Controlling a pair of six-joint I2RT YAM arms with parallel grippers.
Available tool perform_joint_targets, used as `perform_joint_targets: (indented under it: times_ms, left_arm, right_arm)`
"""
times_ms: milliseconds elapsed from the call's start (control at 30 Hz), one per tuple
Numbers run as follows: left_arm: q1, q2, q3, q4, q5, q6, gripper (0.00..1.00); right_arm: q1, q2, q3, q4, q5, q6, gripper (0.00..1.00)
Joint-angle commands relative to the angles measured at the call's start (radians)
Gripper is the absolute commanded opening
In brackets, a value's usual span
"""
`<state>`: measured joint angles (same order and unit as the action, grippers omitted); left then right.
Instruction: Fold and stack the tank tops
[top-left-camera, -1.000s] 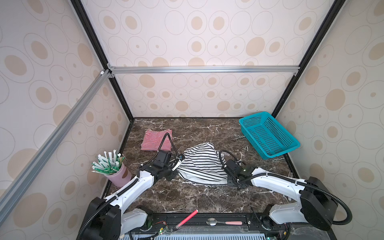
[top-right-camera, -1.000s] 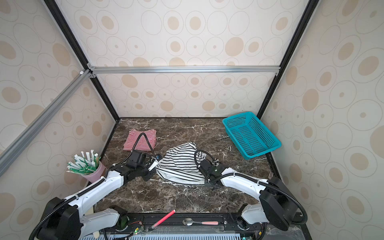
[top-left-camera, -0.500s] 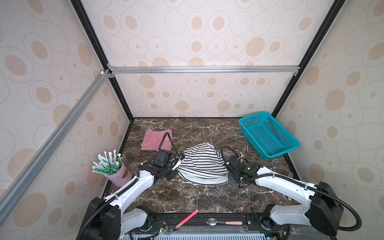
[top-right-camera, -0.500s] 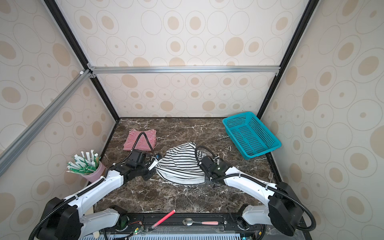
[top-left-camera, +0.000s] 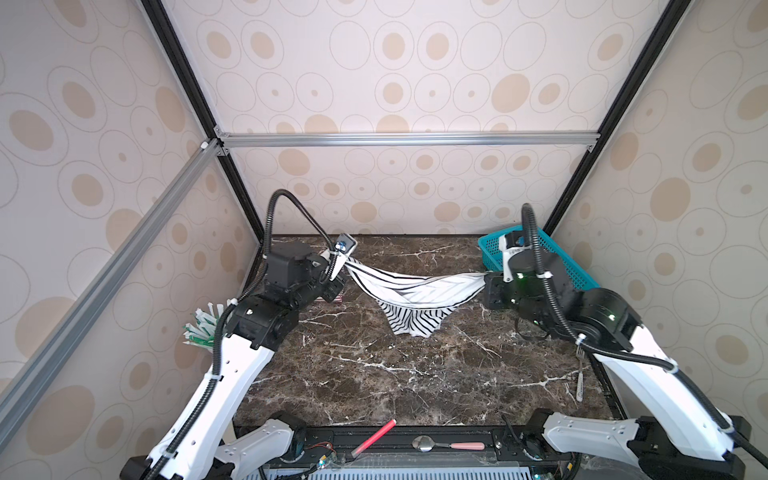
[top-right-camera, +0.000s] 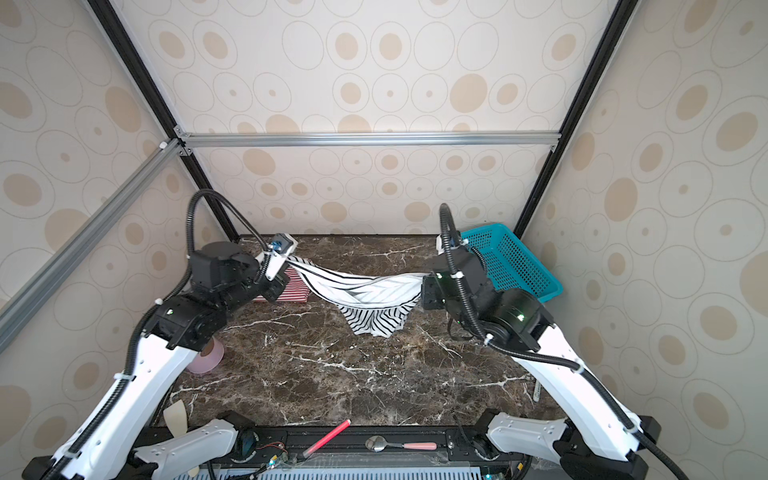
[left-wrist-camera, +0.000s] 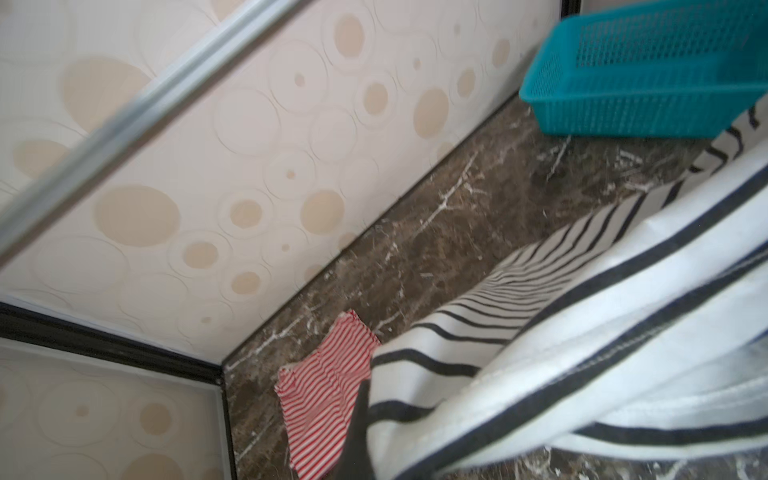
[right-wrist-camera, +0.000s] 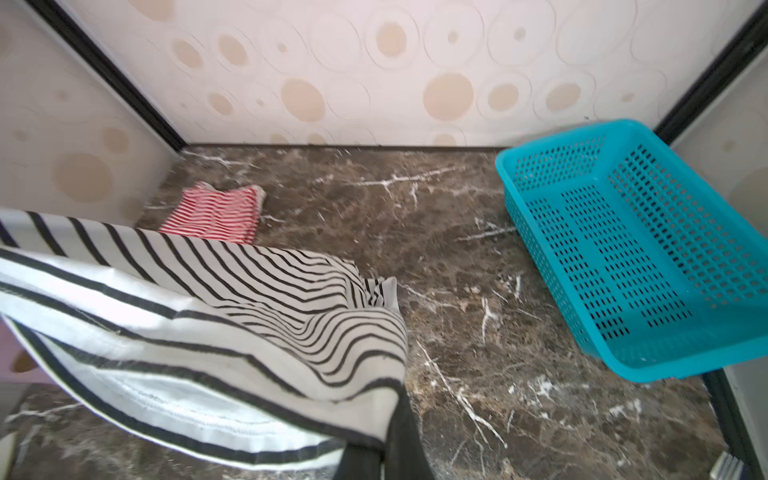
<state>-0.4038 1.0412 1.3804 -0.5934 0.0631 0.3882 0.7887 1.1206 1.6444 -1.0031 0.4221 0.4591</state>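
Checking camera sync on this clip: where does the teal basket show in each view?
In a top view: teal basket back right, largely behind the right arm.
In a top view: teal basket back right, less covered.
Left wrist: teal basket beyond the black-and-white top, by the wall.
Right wrist: teal basket across bare marble from that top.
Shared landmark: the black-and-white top, in all four.

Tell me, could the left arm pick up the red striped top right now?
Probably not yet: the left claw is shut on the black-and-white top, stretched across to the right claw. The red striped top lies close by.
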Motion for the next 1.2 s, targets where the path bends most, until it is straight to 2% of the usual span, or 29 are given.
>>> perform_joint_targets:
  times_ms: [0, 200, 300, 433, 533, 567, 633, 733, 867, 1033, 1167]
  left_arm:
    - [0.006, -0.049, 0.117, -0.086, 0.020, -0.029, 0.00]
    - [0.006, -0.066, 0.296, -0.156, 0.054, -0.043, 0.00]
    - [0.005, -0.064, 0.365, -0.175, 0.061, -0.034, 0.00]
    - [0.006, -0.031, 0.448, -0.185, 0.050, -0.032, 0.00]
    - [0.006, 0.003, 0.423, -0.144, 0.029, -0.024, 0.00]
    - [0.007, 0.016, 0.399, -0.116, 0.022, -0.020, 0.00]
    - [0.006, 0.052, 0.351, -0.059, 0.011, -0.013, 0.00]
    - [0.006, 0.130, 0.264, 0.071, -0.030, -0.010, 0.00]
    - [0.030, 0.293, 0.268, 0.218, -0.063, -0.005, 0.00]
    - [0.120, 0.584, 0.502, 0.285, -0.021, -0.085, 0.00]
    - [0.152, 0.811, 0.844, 0.241, -0.037, -0.133, 0.00]
  right_arm:
    - [0.010, -0.030, 0.118, -0.031, -0.075, -0.082, 0.00]
    - [0.009, -0.014, 0.341, -0.052, -0.181, -0.142, 0.00]
    - [0.010, 0.005, 0.434, -0.064, -0.194, -0.166, 0.00]
    - [0.009, 0.088, 0.597, -0.154, -0.088, -0.172, 0.00]
    - [0.001, 0.153, 0.645, -0.180, 0.005, -0.199, 0.00]
    - [-0.022, 0.180, 0.646, -0.186, 0.002, -0.207, 0.00]
    - [-0.106, 0.234, 0.703, -0.195, -0.079, -0.205, 0.00]
    - [-0.265, 0.299, 0.697, -0.156, -0.233, -0.192, 0.00]
    - [-0.457, 0.411, 0.700, -0.096, -0.444, -0.158, 0.00]
    - [-0.620, 0.583, 0.786, -0.013, -0.604, -0.148, 0.00]
    - [-0.670, 0.754, 1.038, -0.007, -0.725, -0.131, 0.00]
